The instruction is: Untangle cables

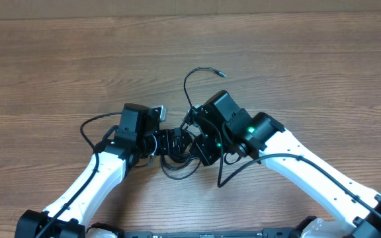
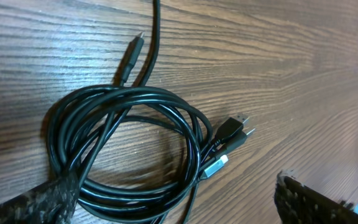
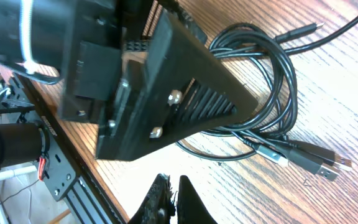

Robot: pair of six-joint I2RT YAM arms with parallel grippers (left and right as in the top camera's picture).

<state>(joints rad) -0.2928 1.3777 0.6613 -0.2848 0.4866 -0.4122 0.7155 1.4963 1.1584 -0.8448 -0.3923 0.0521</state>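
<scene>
Left black two-finger gripper [image 2: 173,190] gapes wide astride coiled thin black cables [image 2: 194,134]; right gripper [image 3: 173,194], pinched narrow, hangs farther off.

Your overhead view looks straight down on the worktop [image 1: 58,53] from well above, with both arms entering from the lower edge. Your left wrist view sits close and faces down onto the cables [image 2: 129,155], with its own fingers [image 2: 309,199] at the lower corners. Your right wrist view is just as close, looking past the left hand [image 3: 166,106] at the same coil and plugs.
</scene>
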